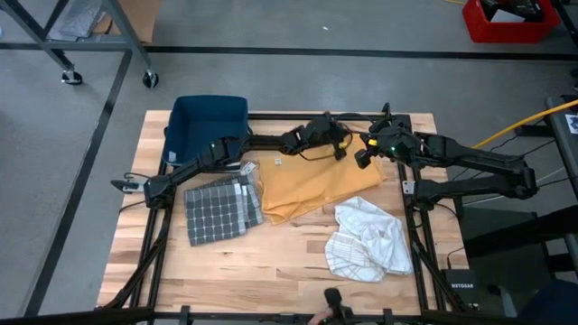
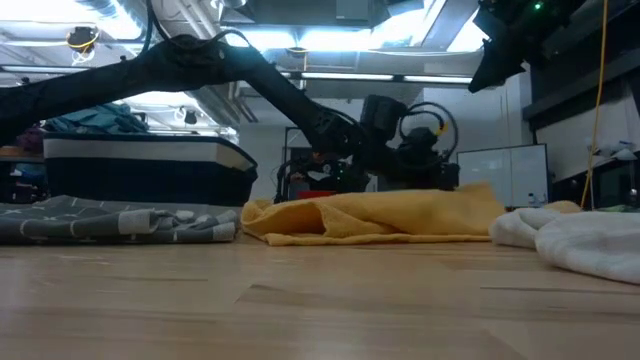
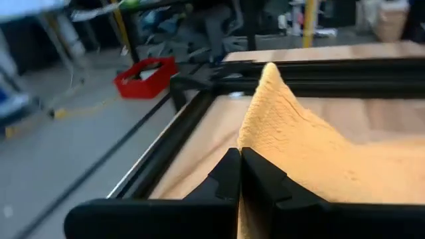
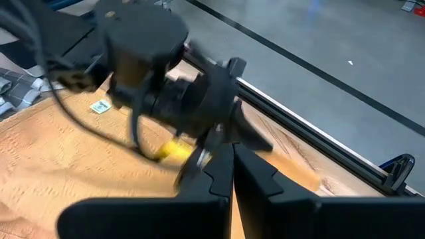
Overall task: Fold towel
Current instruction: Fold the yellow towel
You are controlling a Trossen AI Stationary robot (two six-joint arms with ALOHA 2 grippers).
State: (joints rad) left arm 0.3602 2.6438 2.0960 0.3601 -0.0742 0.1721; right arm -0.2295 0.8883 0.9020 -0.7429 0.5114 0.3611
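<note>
The yellow towel (image 1: 312,185) lies partly folded in the middle of the table, also seen in the low view (image 2: 380,215). My left gripper (image 1: 348,149) reaches across to the towel's far right part and is shut on it (image 3: 239,156). My right gripper (image 1: 363,158) hovers shut just beside the left one and above the towel, with nothing between its fingers (image 4: 232,159). My left gripper pinches the yellow towel's far right edge (image 3: 249,139) between its two fingers; one layer or several, I cannot tell. The fingers come in almost level from the table's left. Beyond them the cloth stands up in a peak (image 3: 269,70), and the rest lies on the table.
A folded grey checked towel (image 1: 217,209) lies left of the yellow one, and a crumpled white towel (image 1: 368,239) lies near right. A dark blue bin (image 1: 208,126) stands at the far left. The black frame rail (image 3: 199,106) runs along the table's edge close to the left gripper.
</note>
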